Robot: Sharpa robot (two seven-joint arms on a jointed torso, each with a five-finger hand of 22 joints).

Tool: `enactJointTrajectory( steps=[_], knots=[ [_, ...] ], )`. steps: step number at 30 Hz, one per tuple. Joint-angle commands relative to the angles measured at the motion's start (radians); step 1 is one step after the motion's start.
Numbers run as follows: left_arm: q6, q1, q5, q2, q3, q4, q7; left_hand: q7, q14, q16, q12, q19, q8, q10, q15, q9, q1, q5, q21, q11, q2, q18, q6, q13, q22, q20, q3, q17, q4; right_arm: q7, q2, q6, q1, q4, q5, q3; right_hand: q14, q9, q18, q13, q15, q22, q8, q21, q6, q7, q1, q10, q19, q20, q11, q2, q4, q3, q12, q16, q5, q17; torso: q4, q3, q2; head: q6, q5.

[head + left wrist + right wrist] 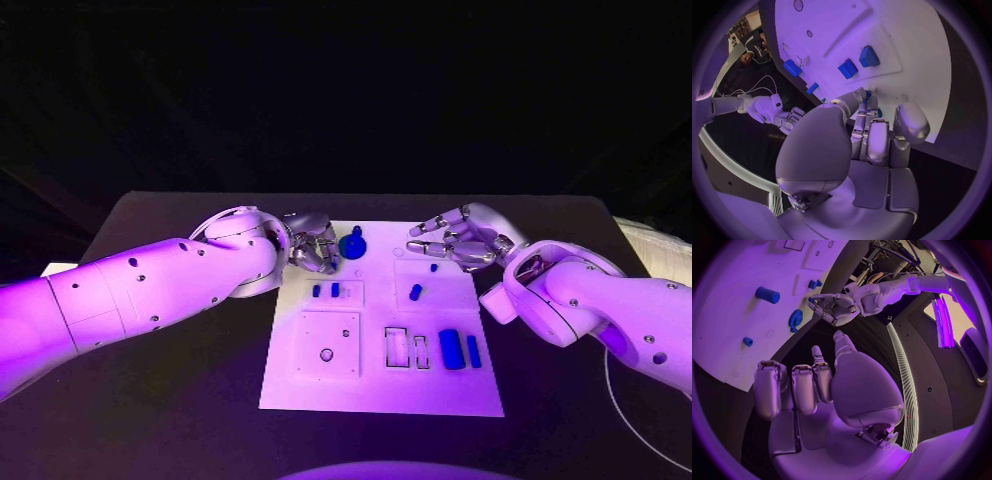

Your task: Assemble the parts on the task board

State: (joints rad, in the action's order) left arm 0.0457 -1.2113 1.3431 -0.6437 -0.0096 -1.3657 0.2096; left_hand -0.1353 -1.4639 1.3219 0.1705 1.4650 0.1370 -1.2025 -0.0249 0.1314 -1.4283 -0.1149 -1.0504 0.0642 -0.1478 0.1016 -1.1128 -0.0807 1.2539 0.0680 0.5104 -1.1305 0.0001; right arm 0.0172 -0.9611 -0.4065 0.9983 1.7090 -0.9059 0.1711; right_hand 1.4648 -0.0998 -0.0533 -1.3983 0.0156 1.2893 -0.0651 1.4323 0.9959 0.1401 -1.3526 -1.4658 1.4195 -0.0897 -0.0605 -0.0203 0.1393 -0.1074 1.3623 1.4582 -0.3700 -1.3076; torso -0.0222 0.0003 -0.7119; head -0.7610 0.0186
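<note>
Gear [353,243], blue & toothed, sits at far end of task board [382,390], w/ left hand [309,243] right beside it; left hand is there to pick or seat a small blue piece beside the gear; in right wrist view the gear [795,319] lies just off left hand's fingertips [817,305], touching or not I can't tell; left wrist view shows fingers [870,140] curled fwd together, a bit of blue at their tips, but whether they pinch it can't be told. Right hand [459,238] hovers over far right corner of task board, fingers apart & bent, holding nothing; prob. waiting its turn. Nearer than the gear: two small blue blocks [326,290] in a recessed frame, a blue peg [415,292], & two long blue bars [460,349] toward near right of task board; likely staged for later steps.
</note>
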Motion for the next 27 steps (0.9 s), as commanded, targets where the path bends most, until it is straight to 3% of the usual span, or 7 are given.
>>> enactJointTrajectory(
  steps=[1,27],
  knots=[
    [-0.042,0.001,0.016,0.002,-0.001,0.001,0.006,0.001,-0.031,0.007,-0.003,0.033,-0.003,-0.004,0.002,0.001,0.012,0.001,-0.008,0.0,-0.002,-0.009,-0.007,-0.001,0.004,0.003,0.006,-0.003,-0.003,0.002,-0.002,0.013,0.0,0.002,-0.008,0.0,0.068,-0.001,-0.01,-0.043,0.004,0.001,-0.003,-0.006,0.003,0.002,0.002,-0.004,-0.005,0.002,0.006,0.004,-0.005,-0.004,-0.005,-0.005,-0.006,-0.092,0.0,-0.0008,0.001,-0.002,0.001],
    [-0.044,0.001,0.001,-0.005,-0.002,-0.003,0.015,0.003,-0.031,0.012,-0.006,0.033,-0.004,-0.008,0.001,0.0,0.018,0.001,-0.019,-0.001,-0.002,-0.011,-0.01,-0.003,0.012,0.003,0.005,-0.008,-0.002,-0.003,-0.001,0.008,-0.001,0.001,-0.008,0.0,0.068,-0.001,-0.01,-0.043,0.004,0.0,-0.003,-0.007,0.003,0.002,0.003,-0.004,-0.006,0.002,0.006,0.004,-0.004,-0.005,-0.005,-0.005,-0.007,-0.091,-0.0005,-0.0007,0.001,-0.008,0.003]
  ],
)
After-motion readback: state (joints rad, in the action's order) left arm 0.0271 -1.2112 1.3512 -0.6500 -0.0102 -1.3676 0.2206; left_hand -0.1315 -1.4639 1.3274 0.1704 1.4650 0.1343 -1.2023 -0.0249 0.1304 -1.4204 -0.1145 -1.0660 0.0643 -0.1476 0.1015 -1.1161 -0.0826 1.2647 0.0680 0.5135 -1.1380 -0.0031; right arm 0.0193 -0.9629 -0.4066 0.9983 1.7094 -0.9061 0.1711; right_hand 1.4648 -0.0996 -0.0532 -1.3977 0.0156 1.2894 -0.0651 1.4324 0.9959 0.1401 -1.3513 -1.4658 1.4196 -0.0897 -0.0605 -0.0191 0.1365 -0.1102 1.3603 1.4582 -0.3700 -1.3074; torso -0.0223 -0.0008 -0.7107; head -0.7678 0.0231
